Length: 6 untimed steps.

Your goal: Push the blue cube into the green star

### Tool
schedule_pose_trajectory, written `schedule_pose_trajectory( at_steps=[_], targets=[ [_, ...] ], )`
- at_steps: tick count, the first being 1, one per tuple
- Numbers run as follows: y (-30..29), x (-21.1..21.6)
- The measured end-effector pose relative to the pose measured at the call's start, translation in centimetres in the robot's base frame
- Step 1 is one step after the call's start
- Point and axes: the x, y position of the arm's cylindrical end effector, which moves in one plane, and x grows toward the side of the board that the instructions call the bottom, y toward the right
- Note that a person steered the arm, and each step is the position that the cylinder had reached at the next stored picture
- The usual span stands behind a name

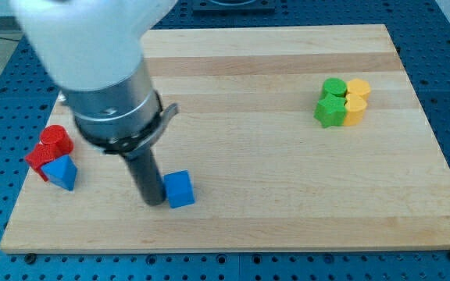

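The blue cube [180, 189] sits near the view's bottom, left of centre. My tip [154, 202] rests on the board right at the cube's left side, touching or nearly touching it. The green star [330, 112] lies far off at the view's right, in a tight cluster with a green round block [334, 87] above it. The rod rises from my tip up into the arm's grey and white body at the view's top left.
Two yellow blocks [358, 88] [354, 111] touch the green ones on their right. At the view's left edge sit a red round block [56, 140], a red block [39, 161] and a blue triangular block [62, 172]. The wooden board [241, 218] ends just below the cube.
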Motion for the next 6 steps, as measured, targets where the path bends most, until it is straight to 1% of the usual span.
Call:
schedule_pose_trajectory(
  at_steps=[1,2,3,4,5,6],
  targets=[
    [4.0,-1.7],
    [4.2,0.3],
    [6.4,0.9],
    [9.6,0.4],
    [11.4,-2.2],
    [11.8,-6.1]
  ],
)
